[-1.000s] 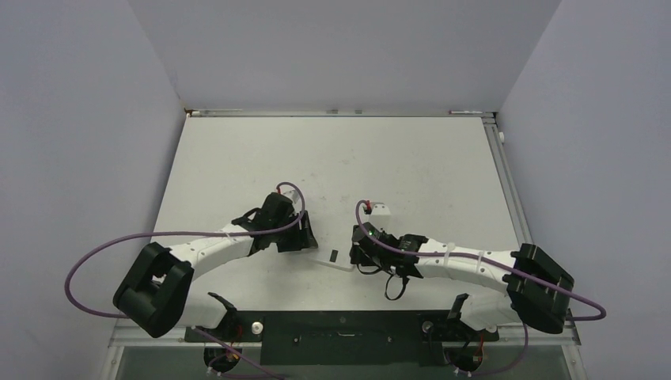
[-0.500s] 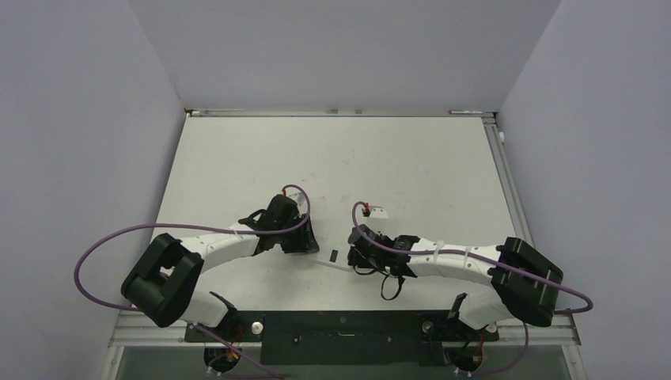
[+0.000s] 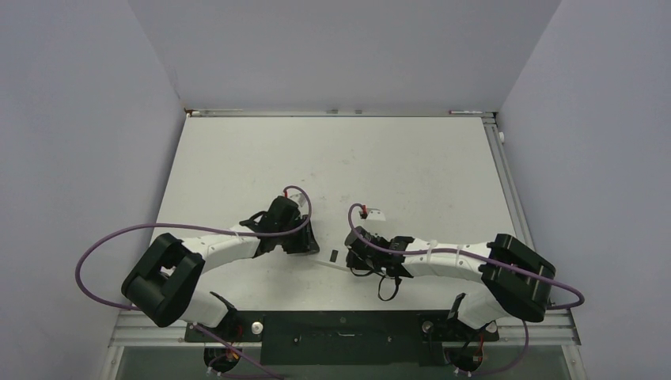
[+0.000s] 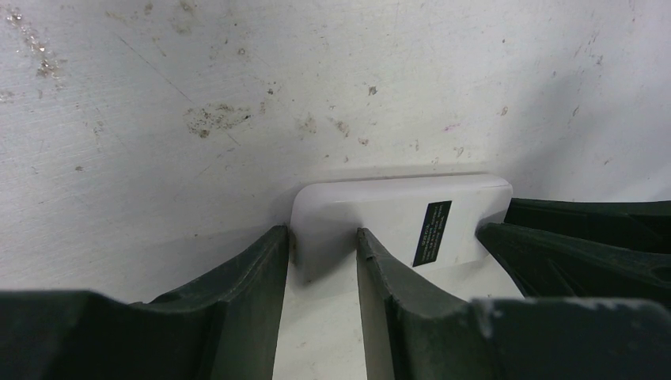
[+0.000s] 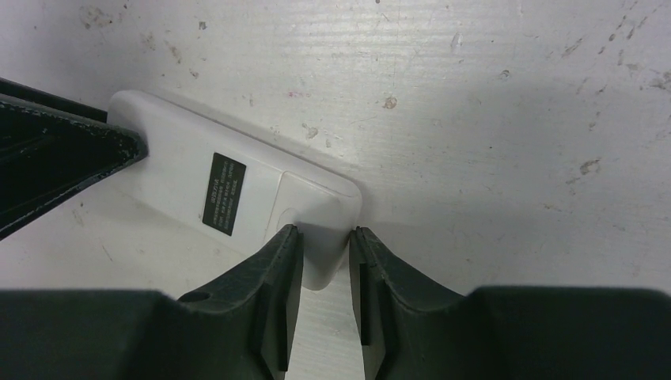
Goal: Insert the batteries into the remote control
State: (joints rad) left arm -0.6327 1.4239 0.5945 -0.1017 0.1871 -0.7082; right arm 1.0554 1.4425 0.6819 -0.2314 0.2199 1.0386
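The small flat white rectangular plastic remote control (image 3: 327, 260) lies on the scuffed pale table (image 3: 237, 158) with its plain back upward, the black label (image 4: 433, 232) showing. The battery cover panel (image 5: 316, 202) at one end appears to be still seated along its seam.

The left gripper (image 4: 321, 237) stands at the remote's left end and the right gripper (image 5: 323, 233) at its right end, over the cover. Each claw is drawn in narrow, with a gap left and a corner of the remote showing in that gap. Whether either claw actually pinches the remote, or only hovers just above it, cannot be told from these views. No battery can be made out in any view.

The step in hand looks like taking hold of the remote at both ends, ahead of opening the compartment. The next move likely calls for one arm to pin the remote firmly while the other works the cover off its end. The flat, smooth body may skid on the table if the hold is light.

Against the frame a second earlier, both grippers have drawn a little closer to the remote. The right arm's large dark joint has swung leftward towards it and the left arm's joint has shifted slightly too. The remote itself lies where it lay.
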